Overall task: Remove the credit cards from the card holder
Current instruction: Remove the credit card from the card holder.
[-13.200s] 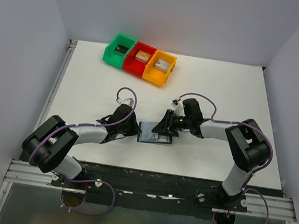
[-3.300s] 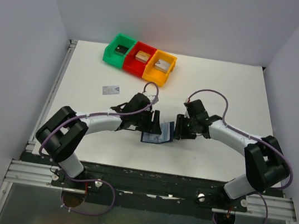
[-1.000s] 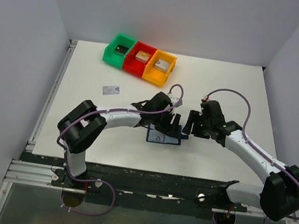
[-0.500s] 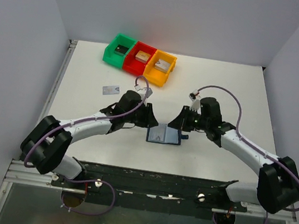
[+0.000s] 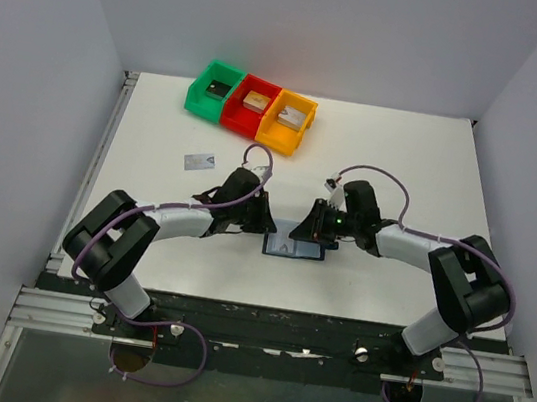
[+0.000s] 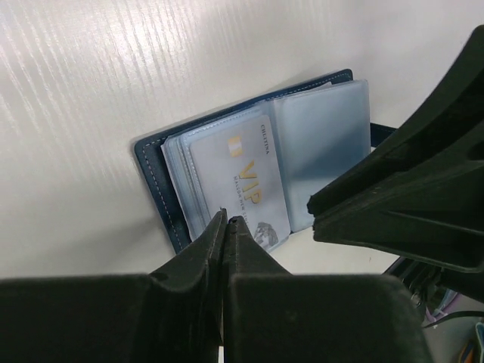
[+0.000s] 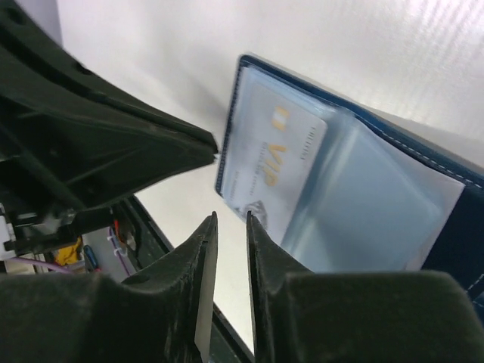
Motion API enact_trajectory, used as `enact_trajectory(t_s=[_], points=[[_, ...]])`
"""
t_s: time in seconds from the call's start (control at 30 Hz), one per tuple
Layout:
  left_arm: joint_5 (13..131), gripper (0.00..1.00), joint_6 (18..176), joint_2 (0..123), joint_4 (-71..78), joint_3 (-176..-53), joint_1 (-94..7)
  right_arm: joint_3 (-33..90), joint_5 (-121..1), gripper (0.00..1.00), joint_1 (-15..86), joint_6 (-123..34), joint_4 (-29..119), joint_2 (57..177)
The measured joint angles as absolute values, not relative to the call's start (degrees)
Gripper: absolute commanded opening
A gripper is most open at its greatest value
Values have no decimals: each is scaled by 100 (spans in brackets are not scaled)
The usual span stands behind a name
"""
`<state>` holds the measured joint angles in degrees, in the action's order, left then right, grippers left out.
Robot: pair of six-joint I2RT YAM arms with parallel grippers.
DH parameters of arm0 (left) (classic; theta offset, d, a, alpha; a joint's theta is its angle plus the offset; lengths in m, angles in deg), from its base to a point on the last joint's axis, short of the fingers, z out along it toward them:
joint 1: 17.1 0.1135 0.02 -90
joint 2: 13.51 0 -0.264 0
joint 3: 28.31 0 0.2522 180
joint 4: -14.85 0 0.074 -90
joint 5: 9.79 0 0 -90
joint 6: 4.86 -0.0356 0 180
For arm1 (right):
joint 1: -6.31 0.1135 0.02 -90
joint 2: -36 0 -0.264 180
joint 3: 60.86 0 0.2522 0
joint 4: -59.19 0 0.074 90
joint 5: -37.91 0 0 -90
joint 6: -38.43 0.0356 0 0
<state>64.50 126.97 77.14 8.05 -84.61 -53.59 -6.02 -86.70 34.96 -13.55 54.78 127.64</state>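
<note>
The left gripper and right gripper have drawn in on the card holder, which lies open at 6 o'clock on the table with a silver card pocketed. The left, at its 9 o'clock, is clenched. The right, at 3 o'clock, is slightly parted and empty.

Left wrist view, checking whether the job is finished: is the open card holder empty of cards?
No, a silver VIP card sits inside the open card holder.
</note>
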Motion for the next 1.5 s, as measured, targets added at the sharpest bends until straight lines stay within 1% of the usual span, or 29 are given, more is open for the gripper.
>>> enact_trajectory(t_s=[0.3, 0.63, 1.17, 1.5], points=[[6638, 9, 12723, 7754, 803, -8463, -5359, -812, -8651, 39, 3496, -1252, 5620, 13066], [6662, 6, 12751, 7990, 777, -8466, -5357, -860, -8581, 45, 3474, -1241, 5707, 13127], [6678, 4, 12813, 8071, 785, -8472, -5353, -993, -8638, 44, 3415, -985, 6157, 13234], [6700, 2, 12830, 8079, 796, -8472, -5353, -1278, -9055, 43, 3290, -550, 6981, 13453]])
